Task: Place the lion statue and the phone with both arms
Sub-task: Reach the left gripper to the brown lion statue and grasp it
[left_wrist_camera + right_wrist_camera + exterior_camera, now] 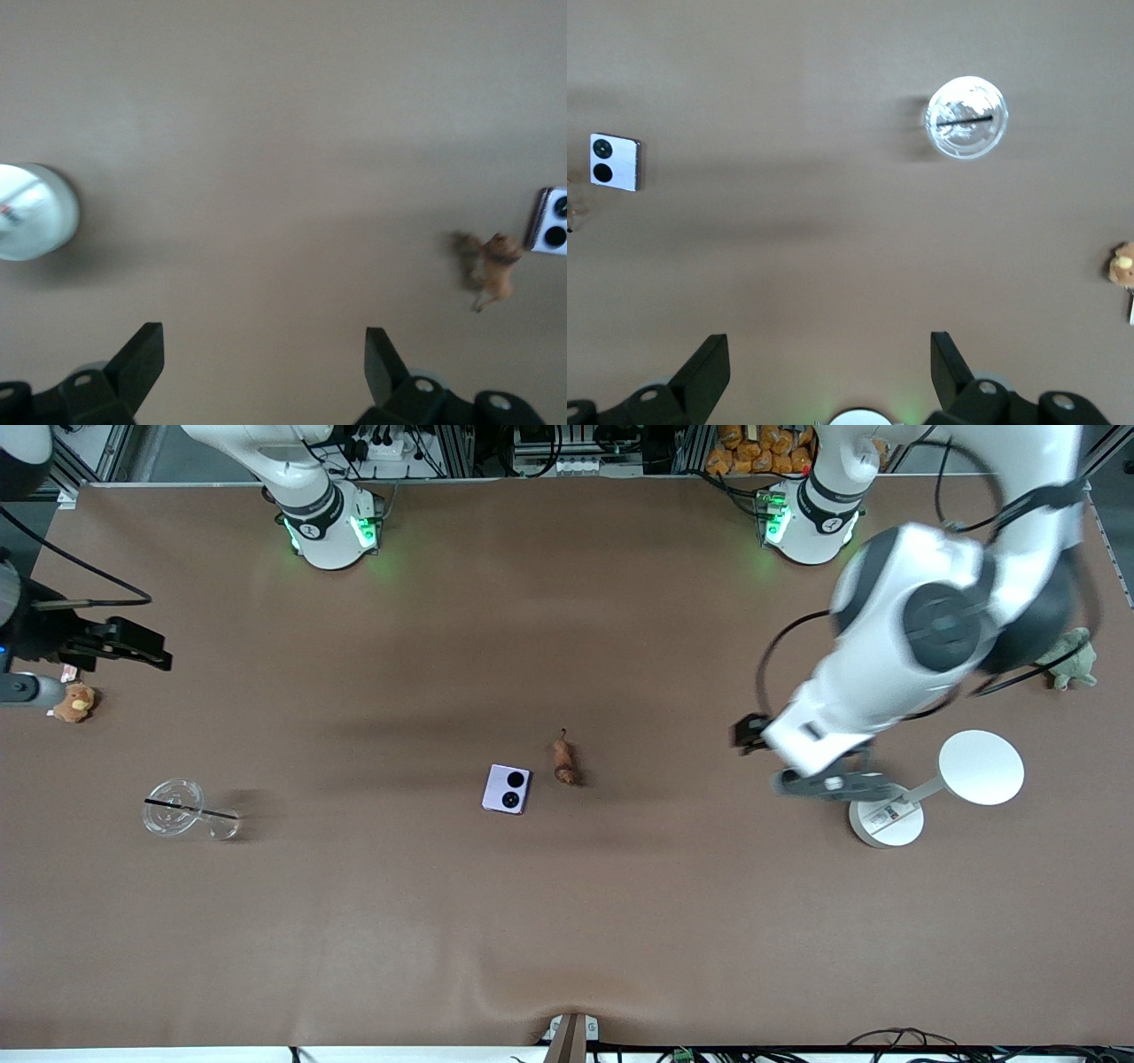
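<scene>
While both arms hang in the air, the phone [507, 788] lies flat on the brown desk [567, 921] about midway between the two arm ends, its face with the two black circles turned up. It makes the handiest landmark. The lion statue [564, 762] lies just beside the phone toward the left arm's end, a little farther from the front camera and not touching it; its thin tail points toward the robot bases.

Well away from the phone toward the left arm's end, the left claw [828, 784] hovers over the desk beside a white stand [886, 821] with a round base and a round white top. In the left wrist view its two dark fingers [142, 359] are spread wide with nothing between them, and the lion statue [492, 266] and an edge of the phone [551, 221] show farther off. A green plush [1070, 659] sits still farther from the phone at that same end.

Toward the right arm's end, well apart from the phone, the right claw [133, 644] is up over the desk's edge. Its fingers [709, 363] are also spread apart and empty in the right wrist view, where the phone [614, 162] shows too. A clear plastic cup [182, 810] with a black straw lies between that end and the phone, and a small tan plush toy [75, 702] sits close under the right claw.
</scene>
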Controlling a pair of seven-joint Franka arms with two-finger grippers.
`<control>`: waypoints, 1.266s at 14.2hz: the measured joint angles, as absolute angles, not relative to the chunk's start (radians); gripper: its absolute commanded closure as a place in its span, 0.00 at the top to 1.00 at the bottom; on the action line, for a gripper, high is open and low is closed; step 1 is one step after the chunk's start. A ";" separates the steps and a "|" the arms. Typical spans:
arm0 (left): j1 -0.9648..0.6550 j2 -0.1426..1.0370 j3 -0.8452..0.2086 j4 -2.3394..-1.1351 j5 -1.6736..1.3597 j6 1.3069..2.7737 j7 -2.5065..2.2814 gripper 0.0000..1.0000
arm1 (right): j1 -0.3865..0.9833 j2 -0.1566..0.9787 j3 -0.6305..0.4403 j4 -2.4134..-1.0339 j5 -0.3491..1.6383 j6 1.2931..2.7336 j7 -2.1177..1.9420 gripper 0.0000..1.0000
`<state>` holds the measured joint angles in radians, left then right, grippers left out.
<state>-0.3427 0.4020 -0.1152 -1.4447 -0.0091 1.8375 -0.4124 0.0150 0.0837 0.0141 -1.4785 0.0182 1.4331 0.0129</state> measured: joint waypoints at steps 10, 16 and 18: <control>-0.658 0.715 -0.019 -1.327 -0.009 2.104 -0.780 1.00 | 0.072 0.106 0.016 -1.478 0.110 1.573 0.014 1.00; -0.840 0.832 0.104 -1.306 -0.009 2.262 -0.910 1.00 | 0.123 0.170 0.017 -1.478 0.132 1.645 0.074 1.00; -0.845 0.859 0.104 -1.305 -0.009 2.296 -0.931 1.00 | 0.125 0.177 0.015 -1.478 0.132 1.644 0.105 1.00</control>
